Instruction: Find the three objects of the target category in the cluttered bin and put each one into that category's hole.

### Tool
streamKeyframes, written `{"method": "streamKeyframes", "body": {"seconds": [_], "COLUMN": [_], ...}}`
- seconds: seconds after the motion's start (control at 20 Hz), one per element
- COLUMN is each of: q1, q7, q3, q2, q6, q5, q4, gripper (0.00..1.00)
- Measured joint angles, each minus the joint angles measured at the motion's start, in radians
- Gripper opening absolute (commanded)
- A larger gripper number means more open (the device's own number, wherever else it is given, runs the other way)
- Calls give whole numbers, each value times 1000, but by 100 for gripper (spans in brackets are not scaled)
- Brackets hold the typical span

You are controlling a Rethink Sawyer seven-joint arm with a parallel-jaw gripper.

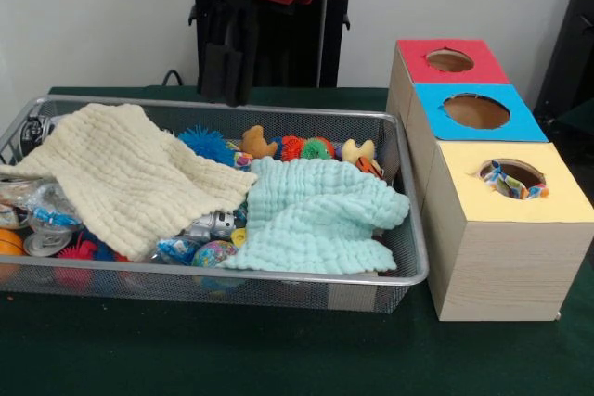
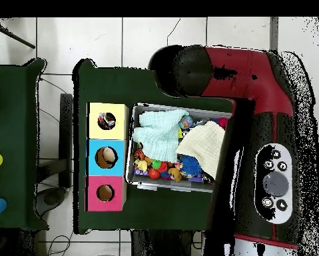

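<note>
Gripper raised above the bin's near side — jaw state cannot be told.

The wire mesh bin is seen at left, filled with toys under a cream waffle cloth and a mint waffle cloth. Right of it, one printed fabric piece is lodged in the hole of the yellow-faced box — the nearest of three boxes.

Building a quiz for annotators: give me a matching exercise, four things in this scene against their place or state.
1. cream waffle cloth
2. mint waffle cloth
3. yellow-faced box
4. red-faced box

a. nearest the front camera in the row of boxes
b. farthest in that row
c. printed fabric showing in its hole
d. bin's left part, front view
e. bin's right part, front view

Pairs: 1-d, 2-e, 3-a and c, 4-b.
</note>
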Motion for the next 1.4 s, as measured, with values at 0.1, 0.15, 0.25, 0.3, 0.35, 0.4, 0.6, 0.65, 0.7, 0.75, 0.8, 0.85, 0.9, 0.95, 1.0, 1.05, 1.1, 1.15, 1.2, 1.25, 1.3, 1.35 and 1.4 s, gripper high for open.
{"method": "streamKeyframes", "body": {"seconds": [0.1, 0.15, 0.25, 0.3, 0.35, 0.4, 0.6, 0.65, 0.7, 0.75, 0.8, 0.85, 0.9, 0.95, 1.0, 1.05, 1.1, 1.15, 1.2, 1.25, 1.3, 1.35, 1.4], "q1": [-2, -3, -5, -6, -6, -6, -6, -6, -6, -6, -6, -6, -6, -6, -6, -6, -6, -6, -7, -7, -7, -7, -7], "q7": [0, 0, 0, 0, 0, 0, 0, 0, 0, 0, 0, 0, 0, 0, 0, 0, 0, 0, 0, 0, 0, 0, 0], "q3": [2, 3, 4, 4, 5, 8, 18, 21, 24, 26, 27, 27, 27, 27, 27, 27, 27, 27, 27, 26, 25, 23, 22], "q2": [-1, -2, -2, -2, -1, 0, 8, 11, 15, 20, 24, 27, 31, 34, 36, 38, 46, 49, 54, 58, 60, 67, 69], "q6": [8, 19, 46, 74, 92, 125, 178, 184, 189, 189, 189, 189, 189, 189, 189, 189, 183, 179, 170, 163, 159, 147, 142], "q5": [0, 0, 0, 0, 0, 0, 0, 0, 0, -1, -1, -2, -3, -3, -4, -4, -6, -7, -10, -14, -18, -28, -33], "q4": [-2, -6, -18, -32, -41, -61, -106, -115, -127, -138, -144, -149, -153, -155, -156, -155, -155, -155, -155, -155, -155, -155, -155], "gripper": [0, 0, 0, 0, 0, 0, 0, 0, 0, 0, 0, 0, 0, 0, 0, 0, 0, 0, 0, 0, 0, 0, 0]}}
